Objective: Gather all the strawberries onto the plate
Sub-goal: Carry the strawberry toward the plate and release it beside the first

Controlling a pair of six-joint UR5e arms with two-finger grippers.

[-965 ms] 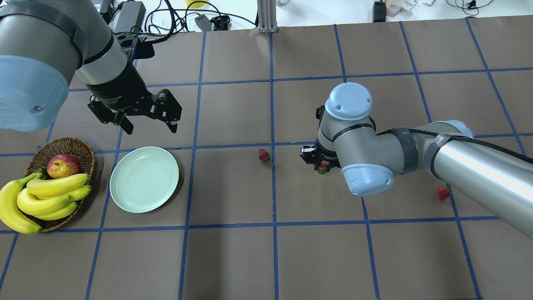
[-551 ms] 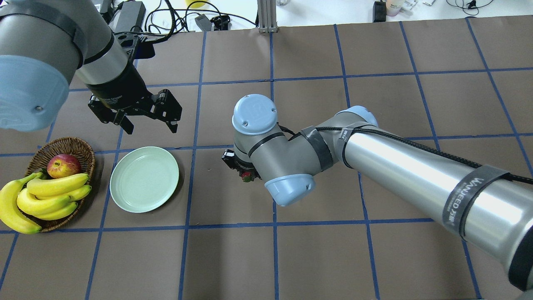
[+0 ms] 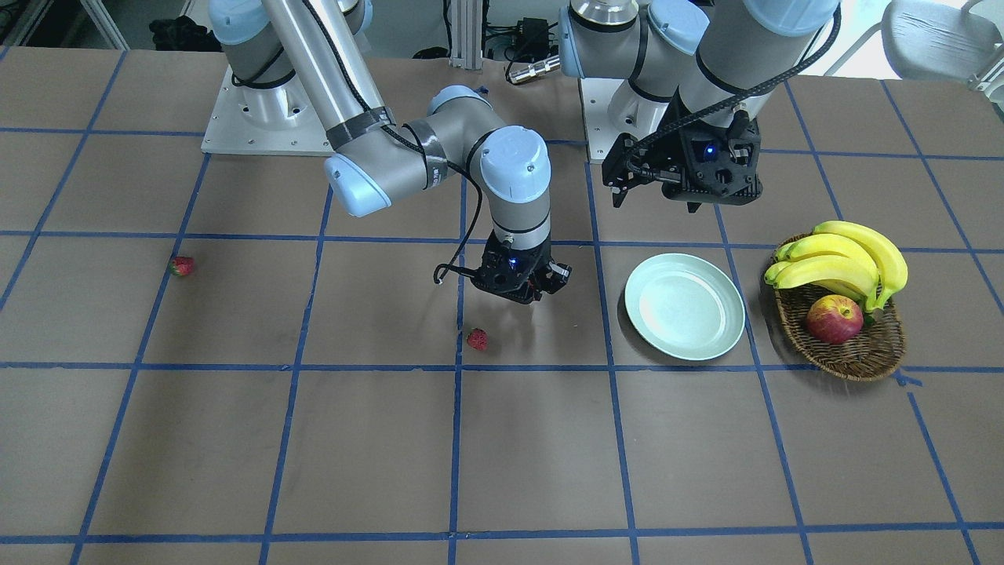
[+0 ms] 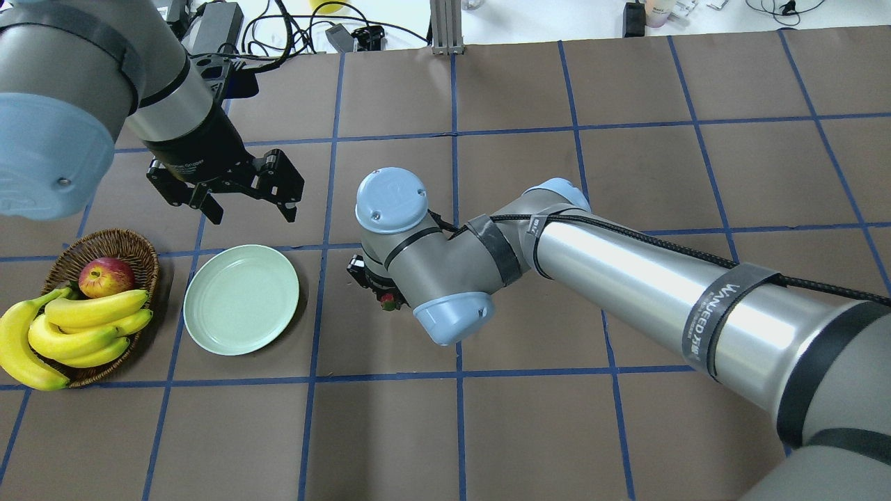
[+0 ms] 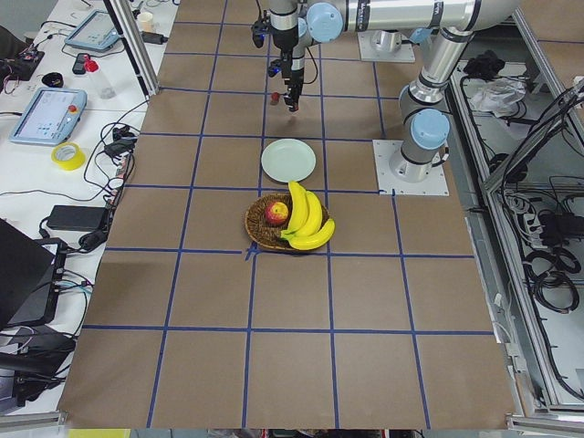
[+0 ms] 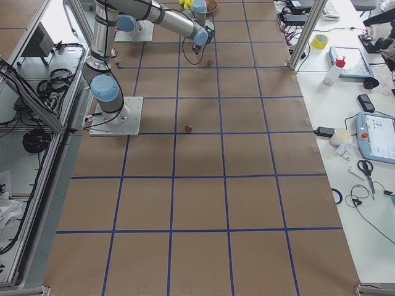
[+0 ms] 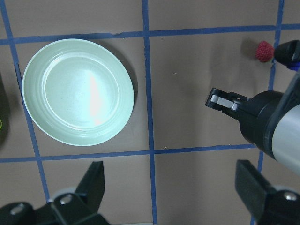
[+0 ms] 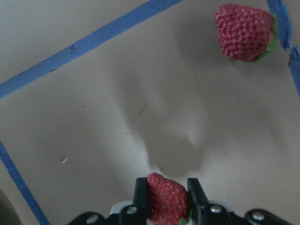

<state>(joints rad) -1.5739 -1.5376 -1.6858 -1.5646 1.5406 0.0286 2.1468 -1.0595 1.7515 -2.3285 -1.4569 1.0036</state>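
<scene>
My right gripper [image 4: 379, 296] is shut on one strawberry [image 8: 168, 197] and holds it above the table, about a plate's width to the right of the mint-green plate [image 4: 241, 299] in the overhead view. A second strawberry [image 3: 477, 339] lies on the table near that gripper; it also shows in the right wrist view [image 8: 244, 32]. The third strawberry [image 3: 181, 266] lies far off on the robot's right side. My left gripper [image 4: 250, 212] is open and empty, hovering just beyond the plate.
A brown wicker basket [image 4: 111, 243] with bananas [image 4: 83, 327] and a red-yellow apple [image 4: 106, 277] stands left of the plate. Cables and boxes [image 4: 216, 28] lie along the table's far edge.
My right arm has swung left across the table with the strawberry in its gripper, past the second berry toward the plate. The left arm has not moved.
</scene>
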